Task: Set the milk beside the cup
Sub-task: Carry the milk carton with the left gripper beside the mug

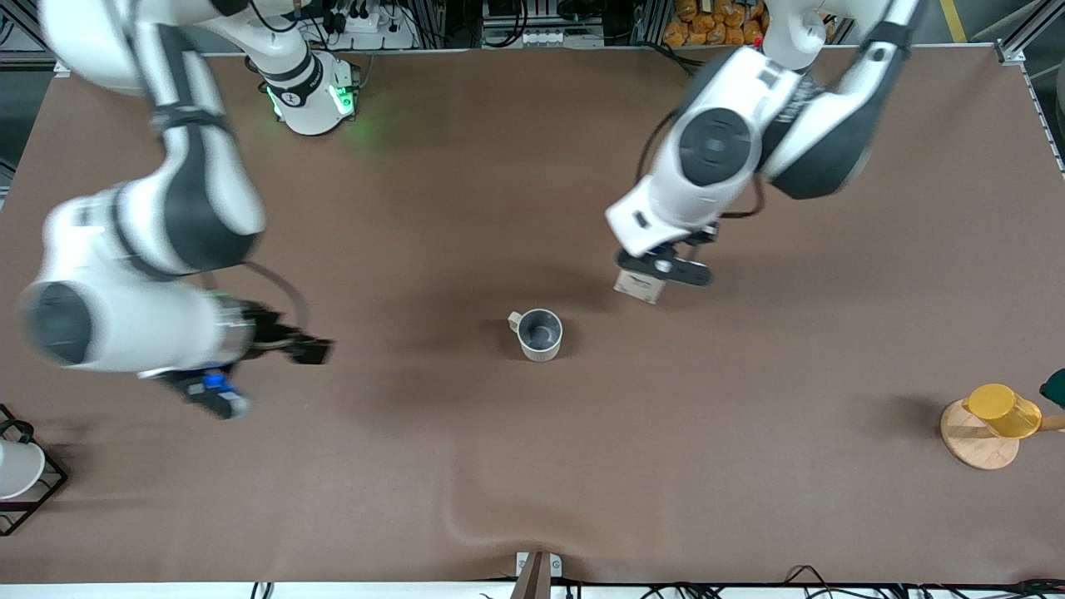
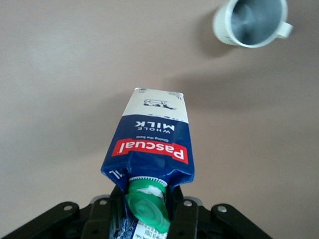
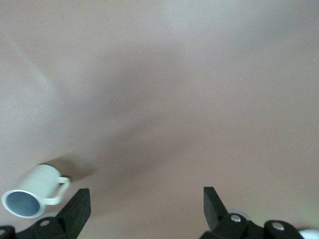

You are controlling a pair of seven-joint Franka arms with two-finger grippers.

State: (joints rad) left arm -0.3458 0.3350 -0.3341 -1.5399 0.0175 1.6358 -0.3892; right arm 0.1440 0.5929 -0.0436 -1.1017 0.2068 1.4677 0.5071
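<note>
My left gripper [image 1: 661, 268] is shut on the top of the milk [image 1: 640, 288], a dark blue and white carton, and holds it over bare table beside the cup [image 1: 539, 334], toward the left arm's end. In the left wrist view the fingers [image 2: 187, 215] clamp the carton's [image 2: 152, 139] gable by the green cap [image 2: 148, 206], and the grey-beige cup [image 2: 251, 22] stands apart from it. My right gripper [image 1: 265, 373] is open and empty over bare table toward the right arm's end. Its open fingertips [image 3: 77, 209] show in the right wrist view, with a pale cup [image 3: 32, 194] at the edge.
A yellow cup [image 1: 1003, 410] hangs on a round wooden stand [image 1: 975, 441] at the left arm's end. A white cup [image 1: 15, 467] sits in a black wire rack [image 1: 42, 491] at the right arm's end. The brown table cover [image 1: 466, 520] is wrinkled near the front edge.
</note>
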